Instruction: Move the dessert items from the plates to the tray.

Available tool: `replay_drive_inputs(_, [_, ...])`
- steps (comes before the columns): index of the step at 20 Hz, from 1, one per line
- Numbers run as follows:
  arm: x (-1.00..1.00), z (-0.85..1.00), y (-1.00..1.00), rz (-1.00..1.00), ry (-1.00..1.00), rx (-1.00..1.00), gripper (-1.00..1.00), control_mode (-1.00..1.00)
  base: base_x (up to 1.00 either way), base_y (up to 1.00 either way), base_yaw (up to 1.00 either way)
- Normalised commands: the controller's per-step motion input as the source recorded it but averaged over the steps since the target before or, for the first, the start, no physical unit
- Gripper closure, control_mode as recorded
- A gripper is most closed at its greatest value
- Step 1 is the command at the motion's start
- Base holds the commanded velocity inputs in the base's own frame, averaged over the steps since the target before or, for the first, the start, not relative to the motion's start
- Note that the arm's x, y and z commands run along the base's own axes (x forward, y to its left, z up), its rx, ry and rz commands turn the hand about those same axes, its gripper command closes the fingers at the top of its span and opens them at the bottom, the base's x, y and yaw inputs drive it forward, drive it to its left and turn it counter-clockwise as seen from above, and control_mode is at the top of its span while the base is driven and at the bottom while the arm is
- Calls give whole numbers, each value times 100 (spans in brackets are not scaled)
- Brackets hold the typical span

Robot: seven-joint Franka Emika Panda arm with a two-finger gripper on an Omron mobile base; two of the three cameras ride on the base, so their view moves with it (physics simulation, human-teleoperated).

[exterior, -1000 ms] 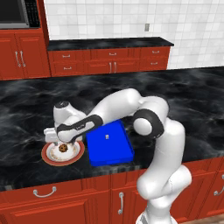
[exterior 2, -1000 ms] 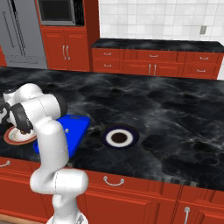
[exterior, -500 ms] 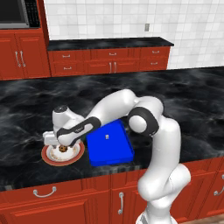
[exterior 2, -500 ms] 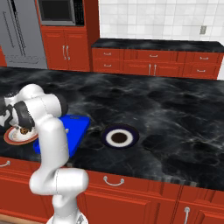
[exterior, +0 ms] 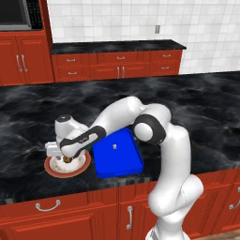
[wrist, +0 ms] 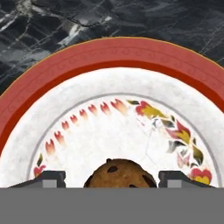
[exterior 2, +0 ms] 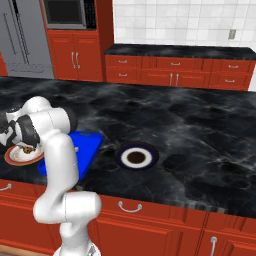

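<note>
Here the two-finger gripper (wrist: 112, 178) hangs low over the cream plate with the orange-red patterned rim (wrist: 57, 78), jaws spread either side of the round tan-brown chip cookie (wrist: 119, 174), not visibly clamped. Just beside lies the bright blue rectangular tray (exterior: 118, 153), holding a small whitish bit (exterior: 115, 146); the navy-rimmed plate (exterior 2: 137, 157) sits well apart. The white arm (exterior: 140, 126) reaches down leftward.

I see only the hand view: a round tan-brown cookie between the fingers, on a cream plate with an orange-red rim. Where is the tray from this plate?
Observer: The bright blue rectangular plastic tray lies close beside that plate, to its right in the left base view.
Operator: Is something on it?
Observer: Yes, one tiny whitish bit near its middle.
Operator: And the other plate?
Observer: The round navy-rimmed plate stands beyond the tray, apart from it.
</note>
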Motion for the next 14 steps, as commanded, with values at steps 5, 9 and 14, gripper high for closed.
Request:
replay_drive_inputs(5, [2,0,0,0,0,0,100,-100,0,0,0])
replay_drive_inputs(9, [13,31,-3,0,0,0,100,-100,0,0,0])
replay_drive_inputs(14, [1,69,-29,0,0,0,100,-100,0,0,0])
